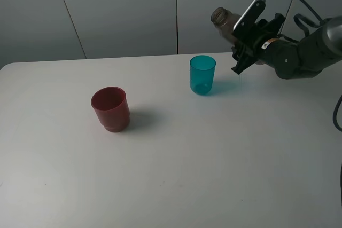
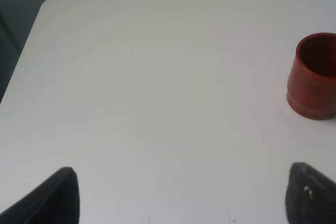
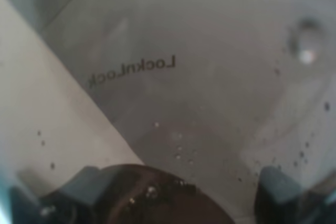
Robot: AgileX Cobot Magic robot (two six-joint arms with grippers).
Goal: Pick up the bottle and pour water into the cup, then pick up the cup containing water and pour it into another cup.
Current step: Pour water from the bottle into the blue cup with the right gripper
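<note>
My right gripper (image 1: 241, 40) is shut on the smoky grey-brown bottle (image 1: 224, 21), held in the air at the back right and tilted with its neck pointing left, up and to the right of the teal cup (image 1: 202, 75). The bottle (image 3: 210, 103) fills the right wrist view, with droplets on its wall. The teal cup stands upright on the white table (image 1: 214, 158). The dark red cup (image 1: 110, 109) stands upright to the left; it also shows in the left wrist view as the red cup (image 2: 314, 76). My left gripper (image 2: 184, 195) hangs open above bare table, nothing between its fingers.
The table's far edge (image 1: 107, 58) meets a grey panelled wall. The table's corner (image 2: 50, 1) shows in the left wrist view. A black cable (image 1: 337, 110) hangs at the right side.
</note>
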